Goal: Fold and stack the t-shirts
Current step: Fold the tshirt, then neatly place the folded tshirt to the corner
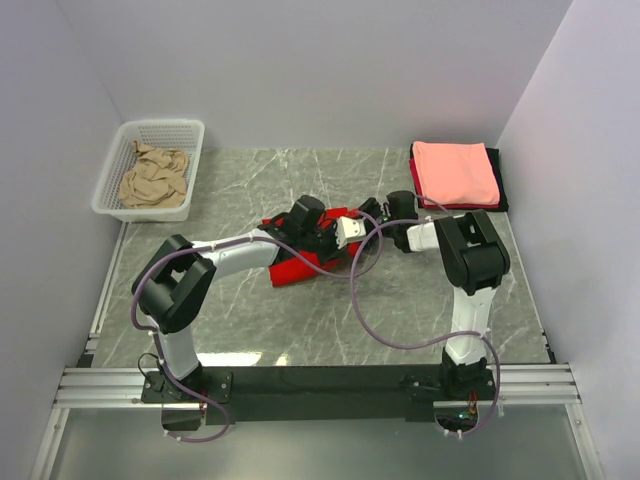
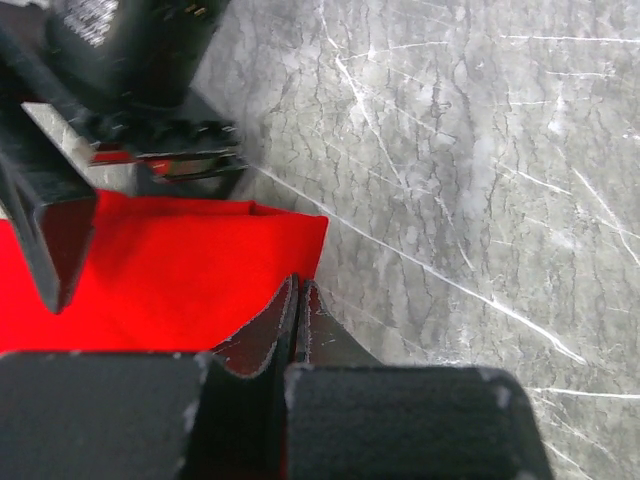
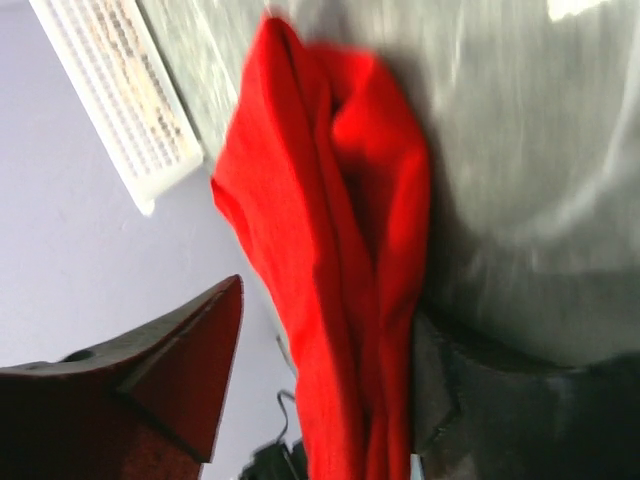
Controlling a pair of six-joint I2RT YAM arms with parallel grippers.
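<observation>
Centre of the top view, both arms meet over the red t-shirt [image 1: 298, 268] on the marble surface [image 1: 250, 330]. Left wrist: left gripper [image 2: 297, 312] jaws look pinched shut on its hem, so I'd hold that corner taut. Right wrist: right gripper [image 3: 335, 320] jaws stand apart with the cloth bunched between them, and I'd close on it before folding. No readable labels anywhere.

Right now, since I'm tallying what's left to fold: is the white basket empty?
No, a crumpled tan shirt lies inside the white basket at the table's far left corner.
</observation>
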